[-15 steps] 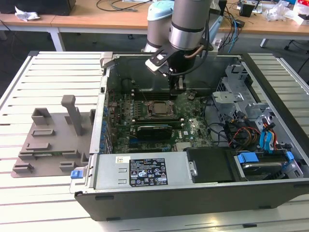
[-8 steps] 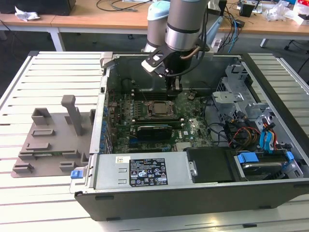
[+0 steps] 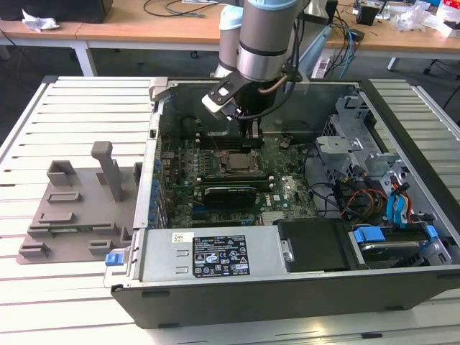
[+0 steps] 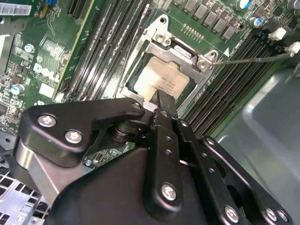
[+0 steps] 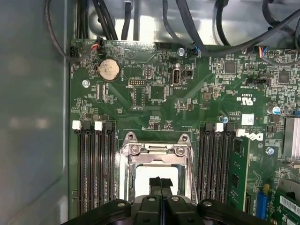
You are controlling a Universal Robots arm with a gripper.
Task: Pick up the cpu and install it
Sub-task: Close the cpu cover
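The cpu [image 4: 161, 78] is a pale silver square lying flat inside the metal-framed socket [image 4: 161, 33] of the green motherboard [image 5: 140, 93]; it also shows as a pale patch [image 5: 140, 176] in the first wrist view. My gripper [image 4: 161, 97] hangs just over its edge, black fingers pressed together with nothing between them. In the first wrist view the gripper [image 5: 160, 181] covers the middle of the chip. In the exterior view the gripper [image 3: 251, 141] reaches down into the open computer case [image 3: 402, 280], right above the socket [image 3: 234, 161].
Rows of memory slots [image 5: 96, 164] flank the socket. A thin socket lever [image 4: 253, 58] sticks out sideways. A grey plastic holder block [image 3: 79, 208] sits on the slatted table [image 3: 29, 302] at the exterior view's left. Power supply [image 3: 215, 253], drive cage [image 3: 359, 144] and cables crowd the case.
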